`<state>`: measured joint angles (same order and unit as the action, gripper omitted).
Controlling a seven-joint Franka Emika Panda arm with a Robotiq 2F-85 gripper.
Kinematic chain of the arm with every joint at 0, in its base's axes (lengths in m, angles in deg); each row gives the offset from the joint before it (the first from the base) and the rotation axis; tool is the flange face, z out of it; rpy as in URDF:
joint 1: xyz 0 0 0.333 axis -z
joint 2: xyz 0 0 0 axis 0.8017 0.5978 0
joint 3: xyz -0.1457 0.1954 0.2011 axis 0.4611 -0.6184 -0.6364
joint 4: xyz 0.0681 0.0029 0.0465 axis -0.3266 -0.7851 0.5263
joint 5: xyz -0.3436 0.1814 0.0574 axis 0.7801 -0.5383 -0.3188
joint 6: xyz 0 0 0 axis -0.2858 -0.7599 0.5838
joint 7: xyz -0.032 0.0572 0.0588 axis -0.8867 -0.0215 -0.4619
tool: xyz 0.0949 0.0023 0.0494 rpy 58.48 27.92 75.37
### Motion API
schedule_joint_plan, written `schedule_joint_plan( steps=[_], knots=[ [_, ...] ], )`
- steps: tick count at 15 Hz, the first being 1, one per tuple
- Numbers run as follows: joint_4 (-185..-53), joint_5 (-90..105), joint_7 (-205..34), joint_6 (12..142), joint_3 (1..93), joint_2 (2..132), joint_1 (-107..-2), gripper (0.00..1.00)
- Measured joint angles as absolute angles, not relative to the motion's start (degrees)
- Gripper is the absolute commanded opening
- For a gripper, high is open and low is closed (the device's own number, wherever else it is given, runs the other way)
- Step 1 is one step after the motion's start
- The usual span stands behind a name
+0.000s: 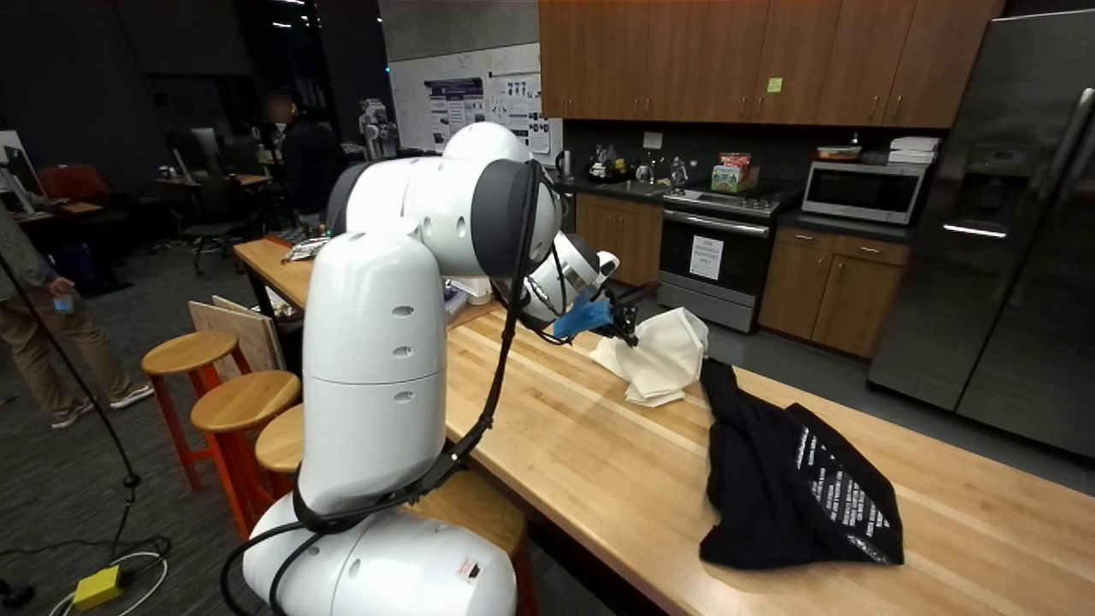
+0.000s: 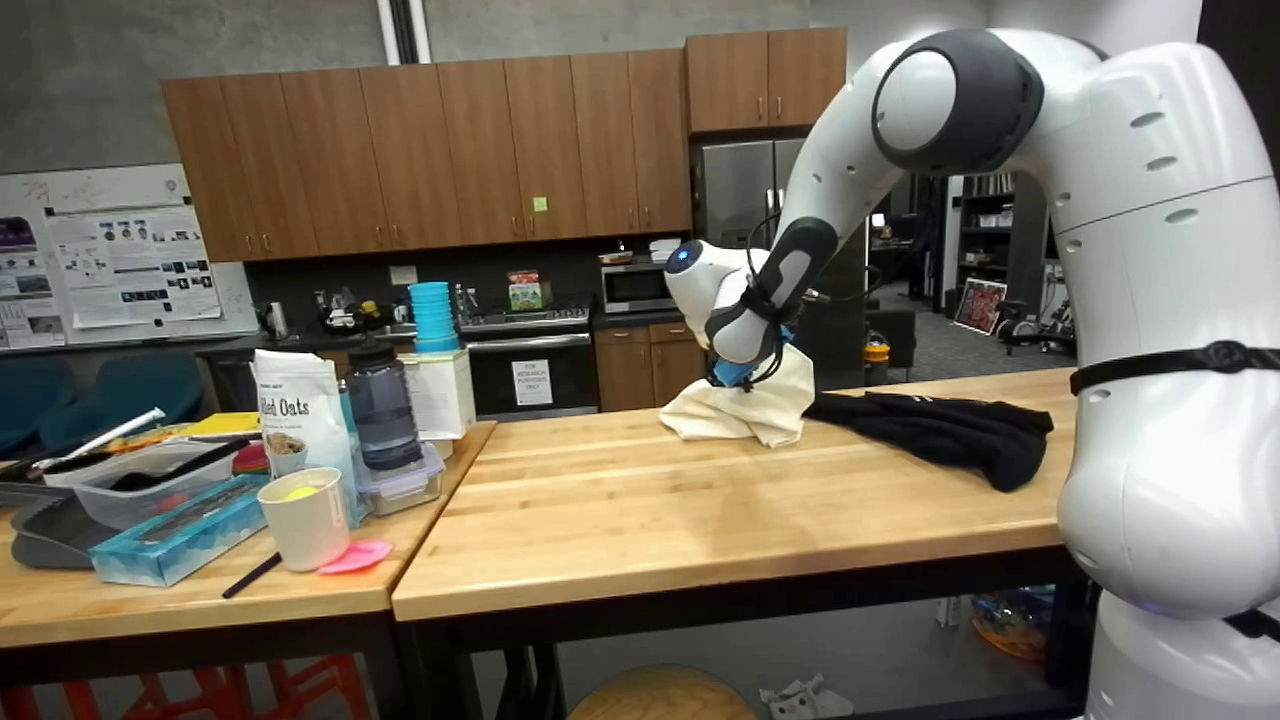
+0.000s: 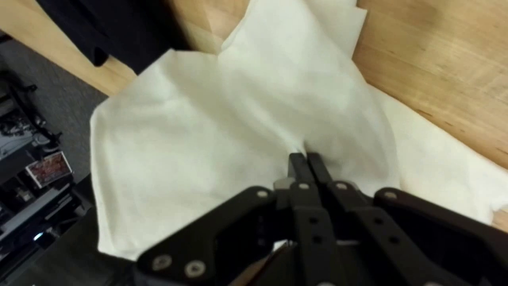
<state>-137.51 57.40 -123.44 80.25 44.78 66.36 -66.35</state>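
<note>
Your pincer (image 3: 304, 155) is pressed together on a puckered fold of the cream cloth (image 1: 663, 359), so the grasp itself looks done. The cloth is partly raised: in both exterior views its lower folds spread on the wooden bench (image 1: 582, 445) beneath it, while the portion at the pincer stands up in a crumpled peak, and in the wrist view a flap of it reaches past the line of the bench's edge. Judging by how it lies, you are partway through handling it; it is neither flat nor let go, so the release is left to do. Just beside the cloth lies the white-lettered black garment (image 1: 791, 488), outside your grip; whether the two fabrics touch, you cannot tell. Well apart from the cloth, the water bottle (image 2: 385, 410) stands among things on the adjoining bench (image 2: 410, 522), and farthest, beyond the cloth, is the oven (image 1: 740, 265); neither looks involved.
</note>
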Motion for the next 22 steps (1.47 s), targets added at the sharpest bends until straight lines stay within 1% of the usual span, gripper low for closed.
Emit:
schedule_joint_plan(
  steps=[5,10,17,22],
  knots=[
    [-137.57,68.43,-128.8,77.23,40.18,66.38,-70.79,0.0],
    [-137.69,71.39,-129.84,75.27,37.13,66.96,-71.48,0.0],
    [-138.26,71.33,-131.76,75.84,37.66,66.68,-66.52,0.0],
    [-139.15,70.19,-133.21,78.58,39.1,65.43,-61.93,0.0]
  ],
)
